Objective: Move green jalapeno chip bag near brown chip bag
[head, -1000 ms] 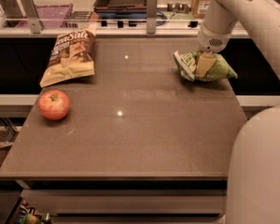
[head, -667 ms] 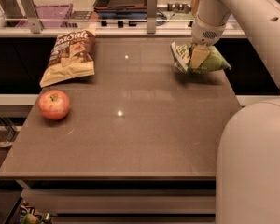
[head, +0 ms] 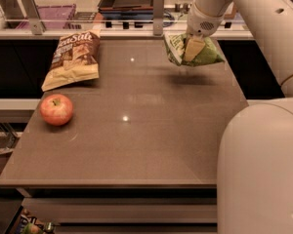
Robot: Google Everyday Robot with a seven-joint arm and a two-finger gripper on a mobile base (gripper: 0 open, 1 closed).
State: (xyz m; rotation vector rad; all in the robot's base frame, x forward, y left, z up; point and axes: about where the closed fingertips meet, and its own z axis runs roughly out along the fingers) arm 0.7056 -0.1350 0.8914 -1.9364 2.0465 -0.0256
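Camera view looks down on the bench [head: 151,145]. The gripper [head: 193,47] hangs over its far right side, fingers pinched on the green jalapeno chip bag [head: 208,56], which is lifted clear of the surface with its shadow beneath. The brown chip bag [head: 72,57] lies flat at the far left, well apart, with a red apple [head: 56,109] nearer the front.

The gripper [head: 193,48] has lifted the green jalapeno chip bag [head: 210,57] off the table [head: 136,140] and leftward.
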